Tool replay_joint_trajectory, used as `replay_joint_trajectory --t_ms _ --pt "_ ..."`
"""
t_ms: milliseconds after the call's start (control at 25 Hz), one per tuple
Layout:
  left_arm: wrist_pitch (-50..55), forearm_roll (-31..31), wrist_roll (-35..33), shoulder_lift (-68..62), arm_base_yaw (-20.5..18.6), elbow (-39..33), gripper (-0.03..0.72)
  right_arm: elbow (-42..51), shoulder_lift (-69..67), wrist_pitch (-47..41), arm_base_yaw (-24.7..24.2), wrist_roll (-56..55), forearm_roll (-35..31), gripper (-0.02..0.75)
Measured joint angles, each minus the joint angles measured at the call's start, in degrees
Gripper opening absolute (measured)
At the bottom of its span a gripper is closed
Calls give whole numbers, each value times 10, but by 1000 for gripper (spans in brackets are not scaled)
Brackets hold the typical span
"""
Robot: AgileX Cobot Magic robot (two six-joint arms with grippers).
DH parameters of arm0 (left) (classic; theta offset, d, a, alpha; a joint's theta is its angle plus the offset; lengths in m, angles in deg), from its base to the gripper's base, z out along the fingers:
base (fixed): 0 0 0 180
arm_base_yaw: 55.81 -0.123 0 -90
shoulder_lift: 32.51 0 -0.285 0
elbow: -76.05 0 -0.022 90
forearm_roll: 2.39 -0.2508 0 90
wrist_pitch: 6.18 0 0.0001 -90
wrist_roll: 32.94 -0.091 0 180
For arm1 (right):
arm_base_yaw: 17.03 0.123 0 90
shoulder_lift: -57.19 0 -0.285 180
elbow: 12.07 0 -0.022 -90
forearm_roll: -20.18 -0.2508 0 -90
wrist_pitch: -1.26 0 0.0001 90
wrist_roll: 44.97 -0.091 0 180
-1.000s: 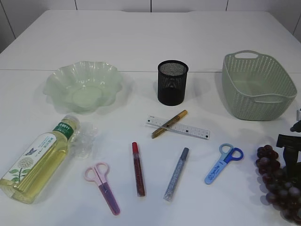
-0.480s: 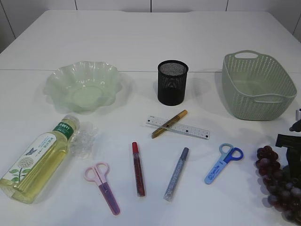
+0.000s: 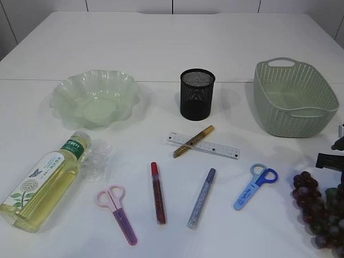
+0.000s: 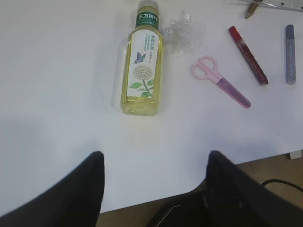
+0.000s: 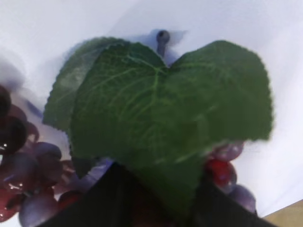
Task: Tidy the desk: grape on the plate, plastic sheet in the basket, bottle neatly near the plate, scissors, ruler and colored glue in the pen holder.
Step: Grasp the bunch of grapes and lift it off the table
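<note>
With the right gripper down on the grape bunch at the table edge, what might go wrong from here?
1. The right gripper seems to meet the leaf rather than the stem, so the grape bunch may slip when lifted.
2. The bunch lies near the table's front right corner, so a nudge might push it off.

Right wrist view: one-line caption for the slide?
Right gripper closing around a grape bunch, its green leaves filling the frame above the white table.

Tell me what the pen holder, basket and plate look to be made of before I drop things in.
Pen holder: black metal mesh, apparently; you can see through its fine grid, matte finish.
Basket: pale green moulded plastic, probably, with a perforated woven-look wall and cut-out handles.
Plate: translucent light green, glossy, wavy rim; glass or plastic, cannot tell which.
</note>
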Motion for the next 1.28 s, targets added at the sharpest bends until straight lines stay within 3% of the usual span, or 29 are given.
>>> replay_joint_trajectory --t_ms 400,680,1280 --pt "0 1 0 0 0 0 494 -2 -10 0 0 11 0 220" --pt "0 2 0 0 0 0 494 -2 -10 -1 0 15 0 112" --pt "0 6 1 0 0 0 494 -1 43 12 0 67 9 90"
